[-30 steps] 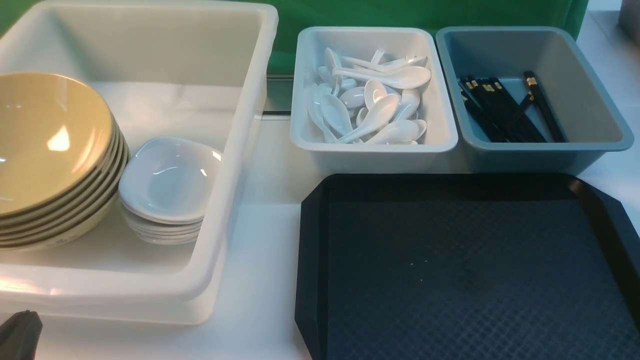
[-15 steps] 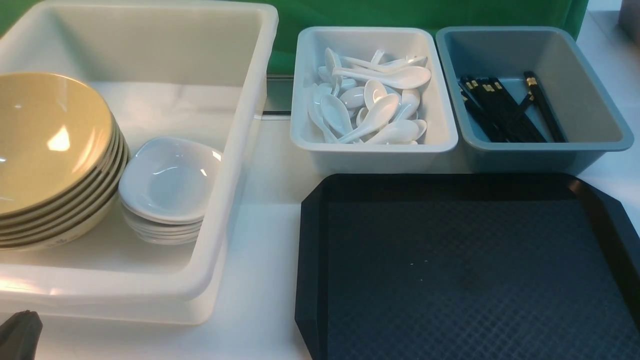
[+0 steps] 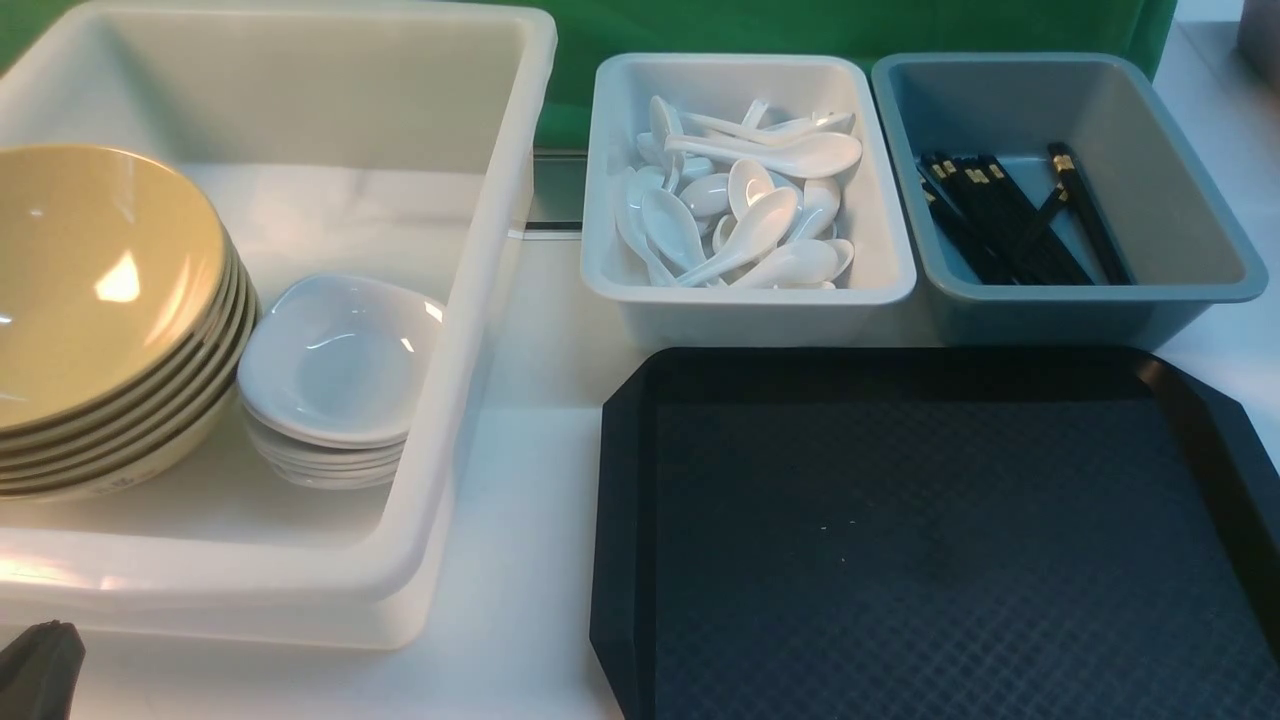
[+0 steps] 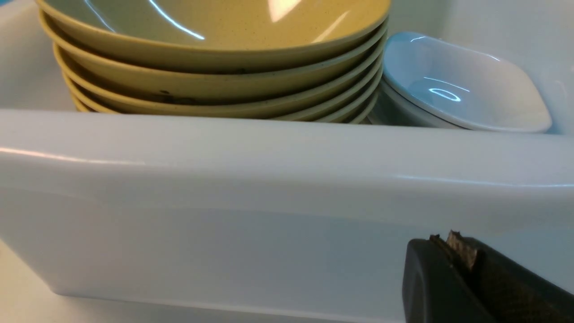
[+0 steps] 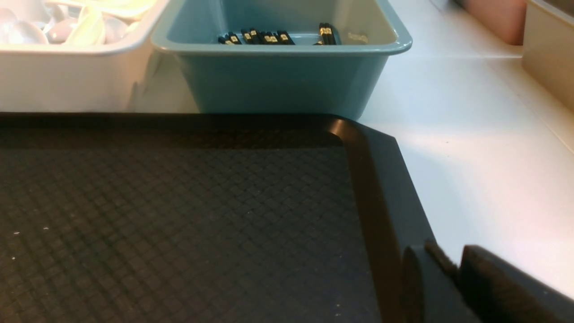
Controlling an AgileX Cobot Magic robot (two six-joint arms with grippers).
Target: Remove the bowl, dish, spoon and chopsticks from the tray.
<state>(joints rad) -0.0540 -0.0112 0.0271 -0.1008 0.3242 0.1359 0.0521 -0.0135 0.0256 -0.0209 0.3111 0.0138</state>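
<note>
Nothing's moved in the last second. Left gripper [image 4: 453,251] sits shut and empty, right gripper [image 5: 453,273] barely parted, holding nothing. Tray [image 3: 940,560] is bare; bowl [image 3: 100,290], dish [image 3: 340,360], spoon [image 3: 745,215] and chopsticks [image 3: 1010,225] are all binned, so it looks done.

White tubs [image 3: 300,90], grey-blue bin [image 3: 1180,190], green backdrop [image 3: 700,25]

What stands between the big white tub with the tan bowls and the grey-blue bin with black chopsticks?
In the front view, a smaller white tub full of white soup spoons stands between the big white tub and the grey-blue bin.
</note>
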